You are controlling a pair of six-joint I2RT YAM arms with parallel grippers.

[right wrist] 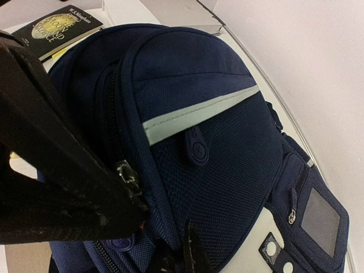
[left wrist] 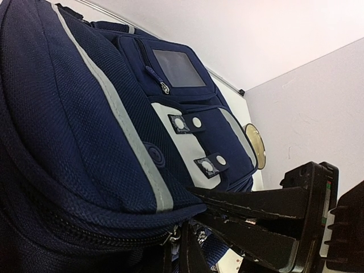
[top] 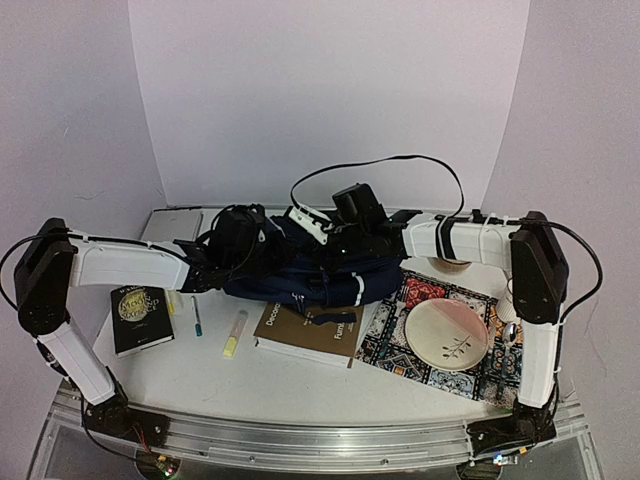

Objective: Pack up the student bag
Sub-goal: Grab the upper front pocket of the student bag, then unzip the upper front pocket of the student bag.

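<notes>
The student bag (top: 320, 270), dark navy with white stripes, lies on its side mid-table between both arms. My left gripper (top: 238, 240) is at its left end. In the left wrist view the gripper (left wrist: 202, 209) is closed on the bag's (left wrist: 85, 114) flap edge just above the zipper. My right gripper (top: 357, 213) is over the bag's back right part. In the right wrist view the gripper (right wrist: 165, 227) pinches a fold of the bag (right wrist: 227, 153) beside a metal zipper pull (right wrist: 126, 172). The inside of the bag is hidden.
On the table in front of the bag lie a black book (top: 140, 318), a teal pen (top: 196, 315), a yellow highlighter (top: 234, 334) and a brown book (top: 308, 332). A patterned mat (top: 425, 292) at right bears a plate (top: 447, 334). A grey flat item (top: 172, 222) lies back left.
</notes>
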